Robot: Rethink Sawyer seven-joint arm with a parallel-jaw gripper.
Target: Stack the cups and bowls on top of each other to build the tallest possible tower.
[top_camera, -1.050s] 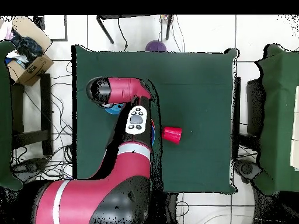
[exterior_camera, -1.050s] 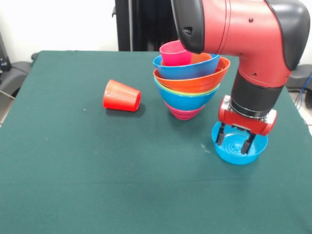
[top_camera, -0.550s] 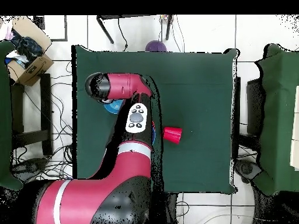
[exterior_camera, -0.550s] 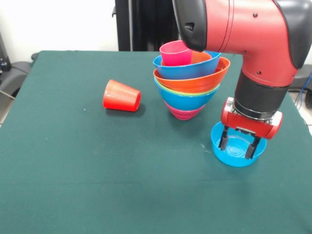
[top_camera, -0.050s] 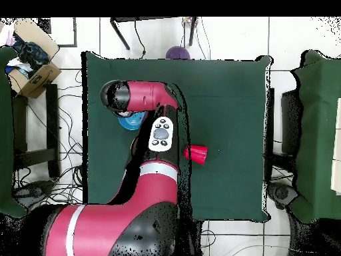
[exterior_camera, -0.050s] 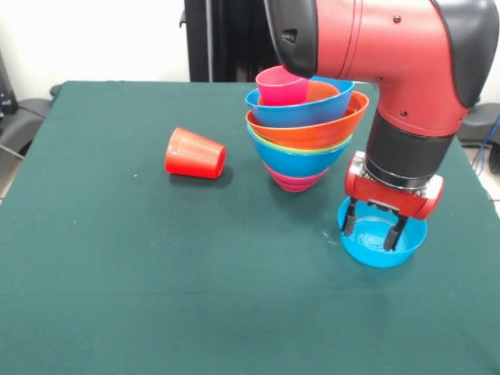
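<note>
Since half a second back the gripper [exterior_camera, -0.050s: 373,231] has slid a touch toward the tower and sits slightly higher over the light blue bowl [exterior_camera, -0.050s: 383,241]; a second back it was in nearly the same spot as now. Bowl itself has barely shifted. Nothing else on the bench [exterior_camera, -0.050s: 156,266] has moved.

Fingers [exterior_camera, -0.050s: 351,216] are apart, pointing down into the light blue bowl: one by the rim on the tower side, the other over the inside. Can't tell whether they touch it. Not clamped on anything.

Light blue bowl sits upright on the bench, just beside the tower's base, apart from it. In the overhead view a good part of it [top_camera, -0.050s: 131,121] shows from under the arm.

Tower [exterior_camera, -0.050s: 301,129] is near the middle of the bench, far half: magenta bowl at the bottom, then blue, a thin green rim, orange, blue, with the pink cup [exterior_camera, -0.050s: 281,84] upright in the top bowl beside an orange patch. Stack leans a bit, upper rims tilted. From overhead the arm hides it.

Red-orange cup [exterior_camera, -0.050s: 195,154] lies on its side on the bench, well apart from the tower, on the side away from the gripper, mouth facing away from the tower. Overhead view shows it [top_camera, -0.050s: 196,153] clear of the arm.
</note>
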